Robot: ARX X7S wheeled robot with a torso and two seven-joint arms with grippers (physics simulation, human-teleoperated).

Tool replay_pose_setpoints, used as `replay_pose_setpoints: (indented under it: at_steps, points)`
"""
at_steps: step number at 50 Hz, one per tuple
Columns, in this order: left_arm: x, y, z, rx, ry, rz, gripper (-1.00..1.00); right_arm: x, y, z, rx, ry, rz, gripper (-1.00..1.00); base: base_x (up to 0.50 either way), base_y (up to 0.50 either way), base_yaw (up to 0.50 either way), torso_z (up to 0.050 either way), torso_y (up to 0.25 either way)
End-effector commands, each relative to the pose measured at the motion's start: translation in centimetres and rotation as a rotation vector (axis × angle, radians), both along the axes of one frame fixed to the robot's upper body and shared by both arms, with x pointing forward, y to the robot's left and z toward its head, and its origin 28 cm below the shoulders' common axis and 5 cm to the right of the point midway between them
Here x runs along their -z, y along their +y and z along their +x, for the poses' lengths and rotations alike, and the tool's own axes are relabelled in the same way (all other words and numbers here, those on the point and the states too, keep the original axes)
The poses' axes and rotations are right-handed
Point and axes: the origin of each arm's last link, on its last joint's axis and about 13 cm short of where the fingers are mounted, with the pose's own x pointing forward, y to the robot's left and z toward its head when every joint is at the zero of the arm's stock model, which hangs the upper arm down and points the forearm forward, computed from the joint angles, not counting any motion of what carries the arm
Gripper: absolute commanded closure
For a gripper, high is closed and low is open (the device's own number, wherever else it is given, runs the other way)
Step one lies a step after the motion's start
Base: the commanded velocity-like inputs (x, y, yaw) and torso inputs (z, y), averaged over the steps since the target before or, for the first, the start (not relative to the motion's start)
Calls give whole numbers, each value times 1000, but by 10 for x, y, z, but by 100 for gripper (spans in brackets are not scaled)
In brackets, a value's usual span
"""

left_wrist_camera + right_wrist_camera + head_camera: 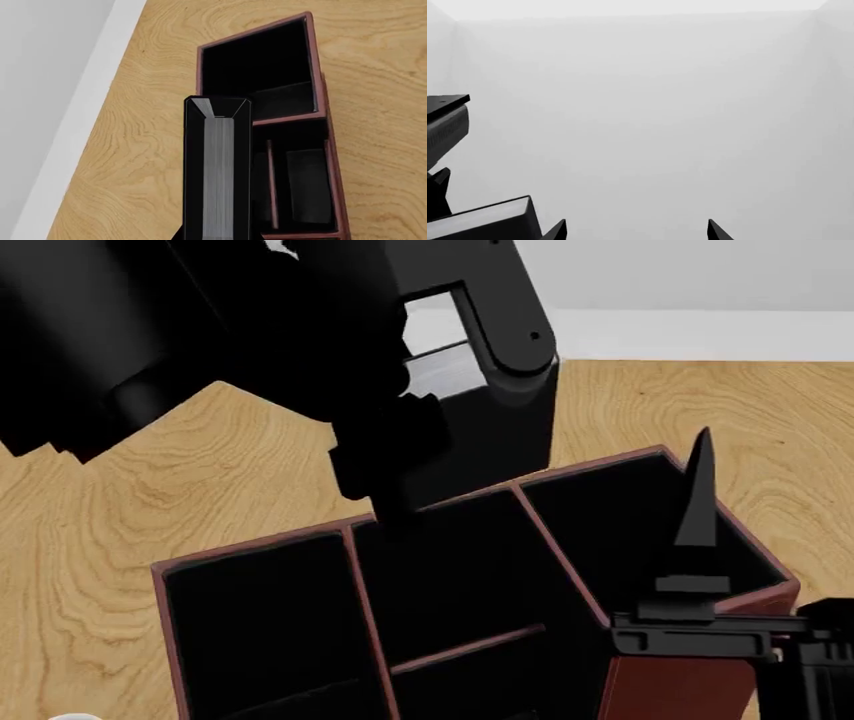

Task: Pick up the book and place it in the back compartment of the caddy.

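The book [218,170] shows edge-on in the left wrist view, with black covers around pale grey pages. My left gripper [400,455] is shut on it and holds it upright. In the head view the book [494,430] hangs at the far rim of the caddy [254,548], by the middle cells. The caddy [321,100] has red-brown walls, a black inside and thin red dividers. My right gripper [635,232] is open and empty, pointing at a blank white wall. One of its fingers [697,500] stands up beside the caddy's right end.
The caddy rests on a wooden table [174,470]. The table's far edge [87,110] meets a white wall. Black parts of the left arm [447,125] show at the side of the right wrist view.
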Motion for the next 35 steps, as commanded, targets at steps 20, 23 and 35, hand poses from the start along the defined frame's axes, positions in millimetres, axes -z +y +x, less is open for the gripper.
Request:
replay_pose_setpoints:
  at_steps: [20, 23, 35]
  points:
    - [28, -7, -13, -13, 7, 5, 100, -1, -3, -6, -13, -22, 19, -100, 0, 0, 0, 1, 2]
    - [30, -6, -16, -10, 14, 9, 100, -1, -3, -6, -16, -22, 19, -100, 0, 0, 0, 0, 0]
    - [40, -5, -19, -10, 33, 16, 100, -1, -1, -5, -24, -22, 17, -100, 0, 0, 0, 0, 2]
